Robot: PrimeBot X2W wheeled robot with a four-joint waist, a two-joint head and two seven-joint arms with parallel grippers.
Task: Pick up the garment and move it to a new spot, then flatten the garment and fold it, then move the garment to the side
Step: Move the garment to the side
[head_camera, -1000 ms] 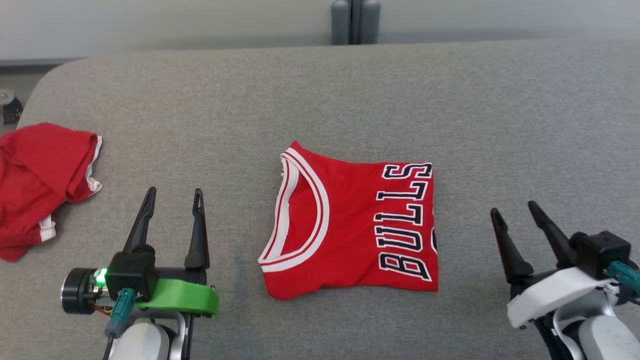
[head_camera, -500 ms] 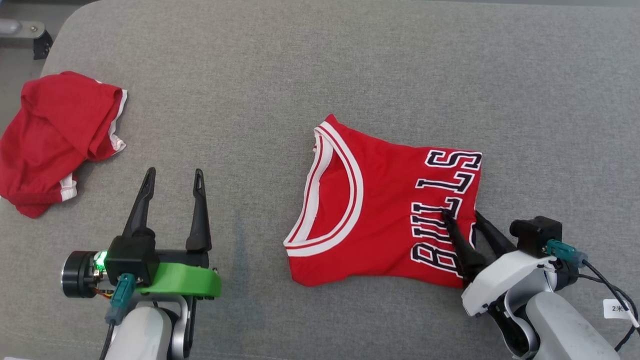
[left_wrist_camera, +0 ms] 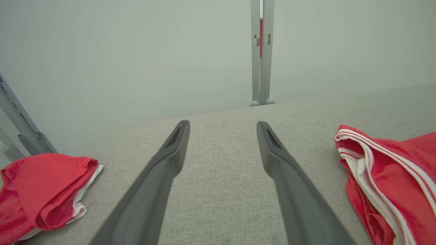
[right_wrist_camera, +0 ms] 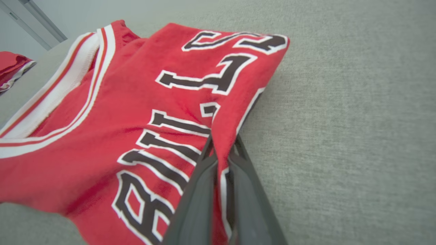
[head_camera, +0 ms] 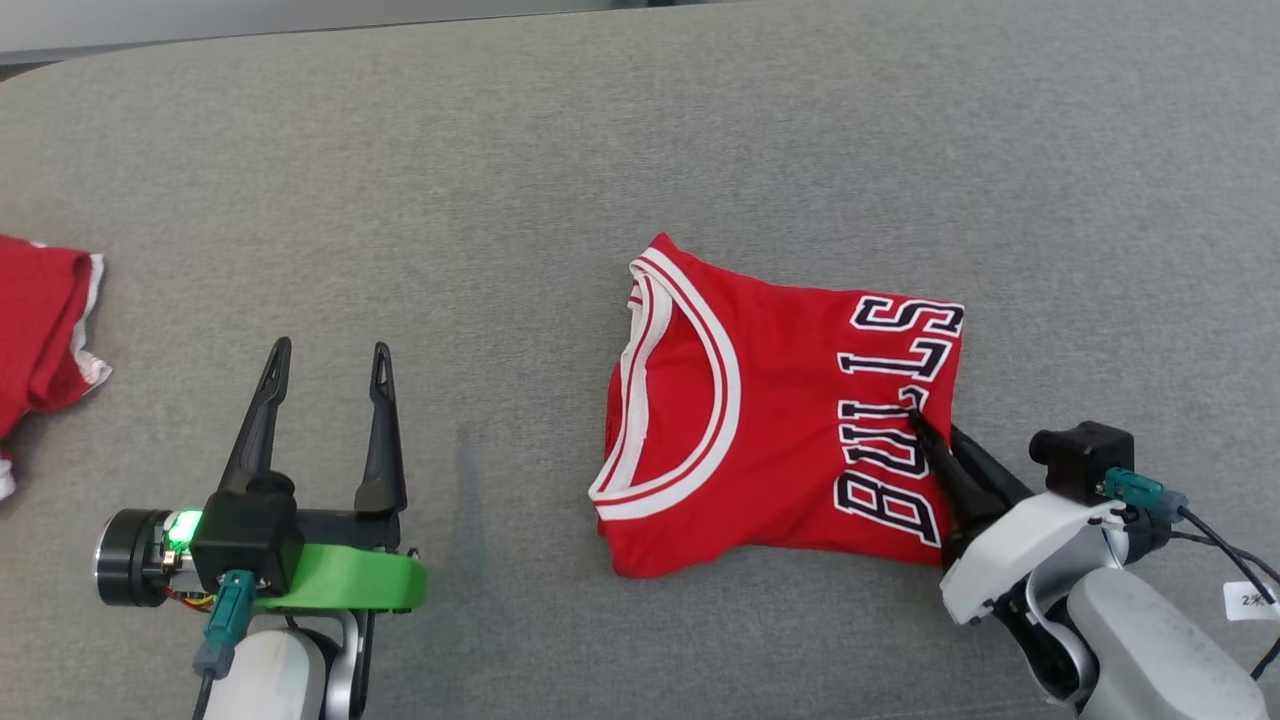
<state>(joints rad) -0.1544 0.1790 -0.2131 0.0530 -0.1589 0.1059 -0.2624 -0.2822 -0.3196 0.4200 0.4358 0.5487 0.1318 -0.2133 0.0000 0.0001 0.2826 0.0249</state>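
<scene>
Jersey (head_camera: pixel 780 420) looks already folded, lying flat on the grey desk (head_camera: pixel 600 150), so I'd say this is the move-it-aside step. The right claw (head_camera: pixel 935 425) is pinched shut on the jersey's lettered edge, around the middle of BULLS. The left claw (head_camera: pixel 327 350) sits wide and empty, well off the collar side. With one pinch point, I'd slide it low rather than hoist it, or the layers will droop and the fold will open. Can't tell if every layer is in the pinch. Steer away from the other red garment (head_camera: pixel 40 330) beyond the collar side.
</scene>
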